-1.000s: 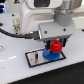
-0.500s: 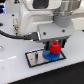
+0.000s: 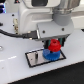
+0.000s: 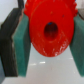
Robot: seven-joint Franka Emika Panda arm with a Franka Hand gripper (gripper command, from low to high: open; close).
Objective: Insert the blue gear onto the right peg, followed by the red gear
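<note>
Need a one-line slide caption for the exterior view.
Panda tool holds the red gear directly above the blue gear at the black-edged silver plate's right end.

The arm (image 3: 37,12) is white with rounded, glossy shells. A black cable (image 3: 12,35) runs along its side. The hand (image 3: 53,44) has a light grey body, and its fingers (image 4: 21,47) carry teal pads on black backings.
</note>
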